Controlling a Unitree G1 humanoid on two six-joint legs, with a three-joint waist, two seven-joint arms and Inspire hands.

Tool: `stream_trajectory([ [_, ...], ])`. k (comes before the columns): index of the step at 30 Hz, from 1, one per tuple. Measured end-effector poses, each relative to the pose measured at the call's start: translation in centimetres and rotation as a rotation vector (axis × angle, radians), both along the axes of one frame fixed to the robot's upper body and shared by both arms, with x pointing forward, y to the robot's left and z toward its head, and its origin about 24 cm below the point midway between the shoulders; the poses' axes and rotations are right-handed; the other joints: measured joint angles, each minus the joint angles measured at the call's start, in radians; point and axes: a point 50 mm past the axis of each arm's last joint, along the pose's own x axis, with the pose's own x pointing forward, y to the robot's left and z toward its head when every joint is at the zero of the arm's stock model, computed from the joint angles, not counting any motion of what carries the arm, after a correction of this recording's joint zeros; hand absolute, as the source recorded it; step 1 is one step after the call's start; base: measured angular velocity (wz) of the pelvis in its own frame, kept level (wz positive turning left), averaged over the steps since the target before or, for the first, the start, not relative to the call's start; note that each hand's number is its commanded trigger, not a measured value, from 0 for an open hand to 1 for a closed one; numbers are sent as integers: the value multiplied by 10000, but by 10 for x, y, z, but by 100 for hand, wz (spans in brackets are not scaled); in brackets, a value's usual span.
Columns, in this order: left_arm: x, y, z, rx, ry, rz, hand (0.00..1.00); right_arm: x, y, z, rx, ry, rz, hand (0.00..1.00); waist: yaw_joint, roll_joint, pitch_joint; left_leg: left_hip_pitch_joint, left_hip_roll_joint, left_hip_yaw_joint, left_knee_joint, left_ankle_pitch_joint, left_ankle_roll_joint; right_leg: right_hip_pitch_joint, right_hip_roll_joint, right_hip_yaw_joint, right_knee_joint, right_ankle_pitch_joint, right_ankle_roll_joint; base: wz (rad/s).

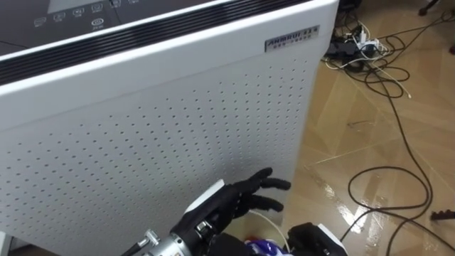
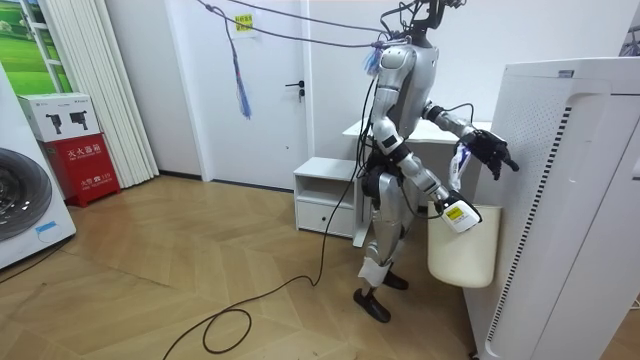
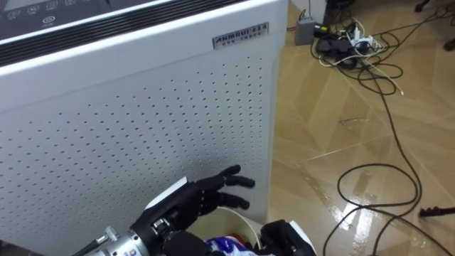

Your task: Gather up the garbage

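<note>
My left hand (image 1: 238,198) reaches in from the lower left with its dark fingers straight and nothing in it. It hovers just above a white bin (image 3: 242,222), close to the front of a big white air purifier (image 1: 142,121). A blue and white piece of garbage (image 3: 224,245) is above the rim of the bin. At the bottom edge my right hand (image 1: 313,238) holds the bin by its rim. In the room view I stand facing the purifier (image 2: 570,200), the bin (image 2: 465,245) hangs off the floor at my right hand (image 2: 452,213), and my left hand (image 2: 495,152) is raised.
Black and white cables (image 1: 387,71) and a power strip (image 1: 355,43) lie on the wooden floor right of the purifier. Behind me stand a low white cabinet (image 2: 325,195), a red box (image 2: 90,165) and a washing machine (image 2: 20,205).
</note>
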Motion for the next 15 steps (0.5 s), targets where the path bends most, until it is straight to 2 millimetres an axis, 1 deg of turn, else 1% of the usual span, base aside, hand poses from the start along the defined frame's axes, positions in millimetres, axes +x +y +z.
stream_trajectory([
  [7, -1, 2, -1, 101, 40, 19, 0, 0, -2, 0, -43, 5, 28, 100, -57, -5, -3, 7, 0, 11, -1, 0, 0, -1, 0, 30, 8, 0, 0, 0],
  [15, -5, 13, -7, 501, 248, 73, 0, 3, -12, 4, -51, -92, -104, 100, -36, -37, -26, 31, -8, 9, -6, 0, 0, 9, 4, 40, -17, 1, 2, 0],
])
